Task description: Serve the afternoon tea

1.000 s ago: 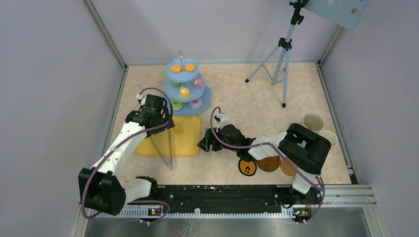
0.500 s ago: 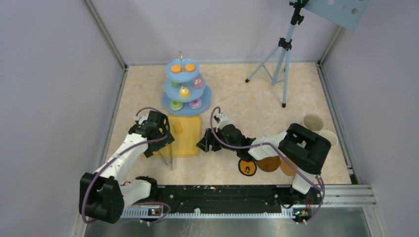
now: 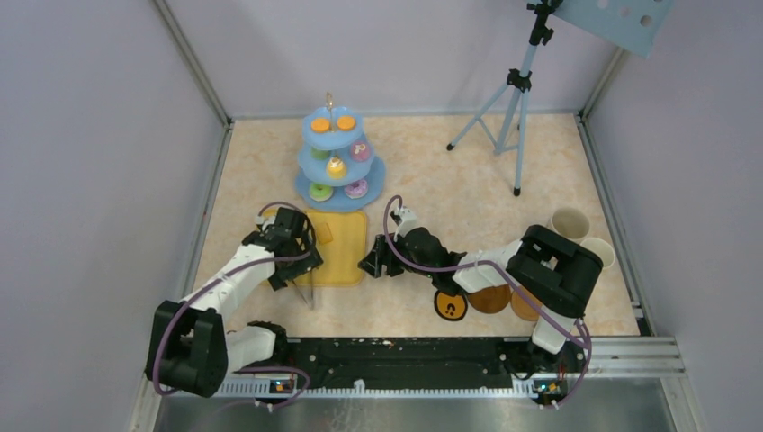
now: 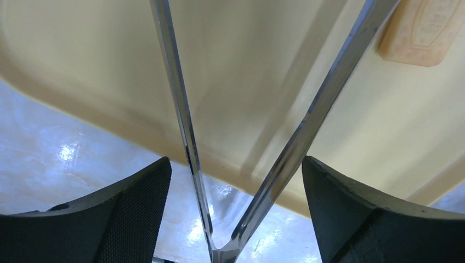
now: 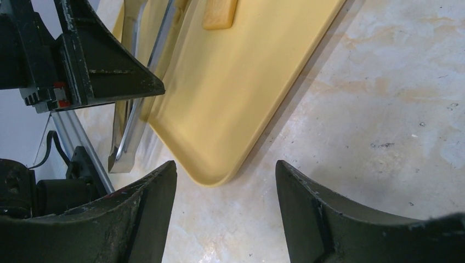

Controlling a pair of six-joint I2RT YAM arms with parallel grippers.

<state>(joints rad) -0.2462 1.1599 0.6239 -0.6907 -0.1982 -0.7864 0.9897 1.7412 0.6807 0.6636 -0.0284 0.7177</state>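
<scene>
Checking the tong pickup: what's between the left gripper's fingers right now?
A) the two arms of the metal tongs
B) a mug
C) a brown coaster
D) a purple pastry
A: in the left wrist view both arms of the tongs run up between the fingers of the left gripper, whose jaws stand open, with the yellow tray beneath them.

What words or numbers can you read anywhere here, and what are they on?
No text here can be read.
Orange toy biscuit on the yellow tray: raised marks like lettering, too blurred to read.
Orange round coaster with a dark rim: black marks, too small to tell whether they are letters.
</scene>
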